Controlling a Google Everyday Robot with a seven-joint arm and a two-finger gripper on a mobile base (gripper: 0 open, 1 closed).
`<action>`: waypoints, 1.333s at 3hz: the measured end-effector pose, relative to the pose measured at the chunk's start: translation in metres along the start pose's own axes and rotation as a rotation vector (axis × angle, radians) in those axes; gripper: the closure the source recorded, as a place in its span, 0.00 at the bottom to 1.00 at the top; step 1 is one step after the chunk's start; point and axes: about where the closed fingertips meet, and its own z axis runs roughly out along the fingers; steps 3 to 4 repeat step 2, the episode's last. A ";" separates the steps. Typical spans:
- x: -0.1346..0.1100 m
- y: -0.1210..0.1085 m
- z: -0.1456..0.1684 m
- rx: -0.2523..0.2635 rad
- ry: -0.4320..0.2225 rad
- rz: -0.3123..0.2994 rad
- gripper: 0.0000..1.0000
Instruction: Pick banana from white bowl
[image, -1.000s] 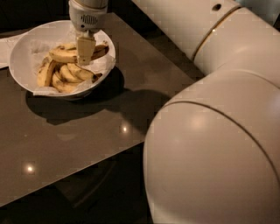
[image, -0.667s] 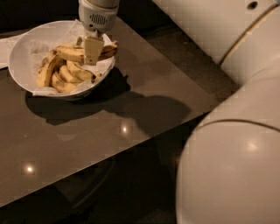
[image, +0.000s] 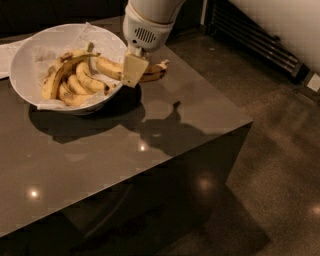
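Yellow, long, brown-speckled banana (image: 152, 75) held at the bowl's edge

White robot gripper (image: 135, 76) hangs over the right rim of the big round white bowl (image: 30, 55) on the dark shiny counter (image: 100, 160). Its fingers (image: 132, 67) pinch the banana, which sticks out past the rim.

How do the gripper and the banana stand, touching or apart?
Touching: camera view shows the gripper clamped across the banana, which juts past the white bowl.

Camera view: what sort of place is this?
Perhaps an office kitchen or break area: dark polished counter, fruit-filled white bowl, glossy floor. The gripper holds a banana over the bowl's right rim.
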 end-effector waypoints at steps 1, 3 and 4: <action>0.030 0.025 -0.020 0.024 0.024 0.090 1.00; 0.030 0.025 -0.020 0.024 0.024 0.090 1.00; 0.030 0.025 -0.020 0.024 0.024 0.090 1.00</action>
